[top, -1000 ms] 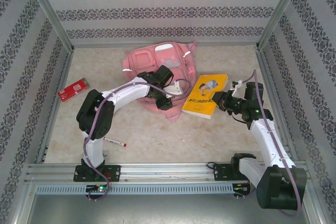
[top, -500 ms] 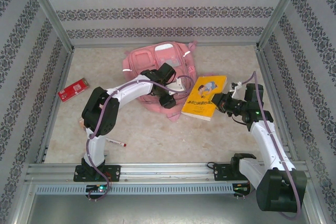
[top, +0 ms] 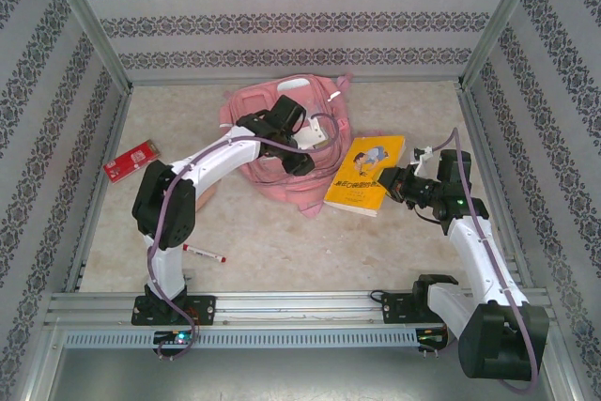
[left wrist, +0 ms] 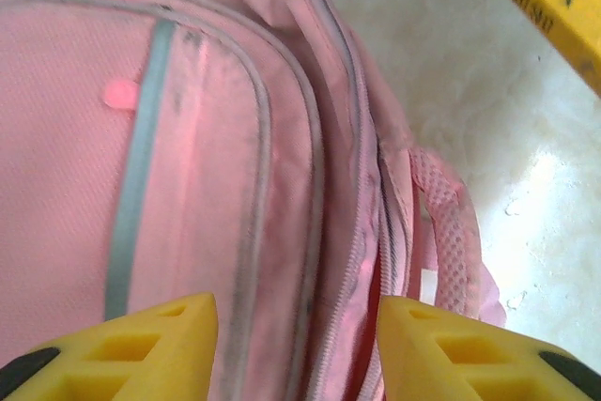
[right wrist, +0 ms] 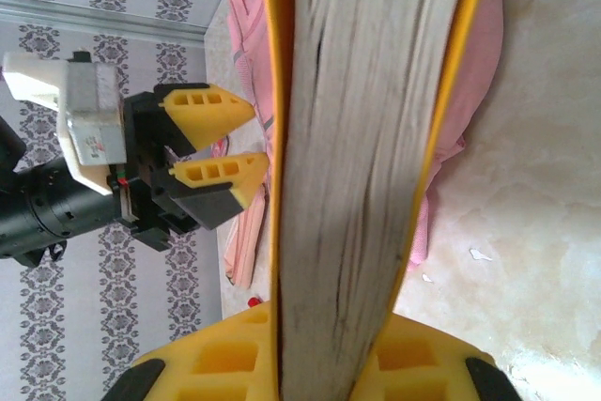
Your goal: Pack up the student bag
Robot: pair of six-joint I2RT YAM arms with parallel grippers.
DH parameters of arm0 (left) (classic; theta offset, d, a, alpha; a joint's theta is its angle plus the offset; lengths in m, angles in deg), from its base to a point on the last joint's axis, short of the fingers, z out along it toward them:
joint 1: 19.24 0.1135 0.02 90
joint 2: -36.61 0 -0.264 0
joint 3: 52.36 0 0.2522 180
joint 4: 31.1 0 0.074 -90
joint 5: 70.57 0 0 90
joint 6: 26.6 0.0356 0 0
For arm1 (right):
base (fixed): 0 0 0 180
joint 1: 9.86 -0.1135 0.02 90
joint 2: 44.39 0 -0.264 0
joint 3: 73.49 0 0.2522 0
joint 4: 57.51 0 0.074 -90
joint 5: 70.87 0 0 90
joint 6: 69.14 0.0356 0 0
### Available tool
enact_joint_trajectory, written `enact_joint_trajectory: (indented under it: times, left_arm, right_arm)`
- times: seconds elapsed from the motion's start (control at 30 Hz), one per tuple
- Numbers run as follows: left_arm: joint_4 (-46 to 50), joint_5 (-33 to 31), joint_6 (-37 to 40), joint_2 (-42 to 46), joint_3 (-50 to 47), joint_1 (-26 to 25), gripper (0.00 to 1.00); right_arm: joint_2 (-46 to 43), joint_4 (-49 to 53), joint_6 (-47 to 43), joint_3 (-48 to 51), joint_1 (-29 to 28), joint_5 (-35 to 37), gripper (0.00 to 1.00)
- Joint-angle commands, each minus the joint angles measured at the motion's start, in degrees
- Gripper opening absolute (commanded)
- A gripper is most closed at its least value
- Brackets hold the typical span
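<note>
Zips ran in grey curves across your student bag (left wrist: 188, 138), a pink fabric backpack with a pale strip down its front panel and a pink mesh strap at its side. It lay at the far middle of the table (top: 282, 241), directly beneath your left gripper (left wrist: 296, 345), whose jaws stood apart over its zipped edge. Your right gripper (right wrist: 324, 354), to the bag's right, was clamped on the yellow book (top: 366, 171)

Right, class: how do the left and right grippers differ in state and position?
The left gripper is open and empty; the right gripper is shut on the yellow book. The left gripper hangs over the student bag; the right gripper is beside it, at the book's edge. Both have yellow fingers.
</note>
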Motion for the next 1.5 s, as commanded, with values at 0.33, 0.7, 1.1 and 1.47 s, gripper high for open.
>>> enact_joint_trajectory:
  times: [0.33, 0.7, 1.1, 1.47]
  left_arm:
    - [10.86, 7.17, 4.36, -9.67, 5.04, 1.0, 0.49]
    - [15.94, 12.79, 7.96, -11.37, 9.25, 1.17, 0.0]
    - [6.02, 4.79, 5.44, 5.72, 12.54, 1.09, 0.0]
    - [-16.64, -4.82, 1.87, 17.59, 3.34, 0.72, 0.0]
  right_arm:
    - [-1.42, -0.59, -1.57, 0.09, 0.34, -3.26, 0.0]
    - [-1.79, 0.11, -1.66, 0.09, 0.27, -3.32, 0.0]
    - [-2.49, 3.23, -4.12, 1.24, -0.36, -5.39, 0.0]
    - [5.44, -11.0, 2.44, 1.14, -16.25, -6.4, 0.0]
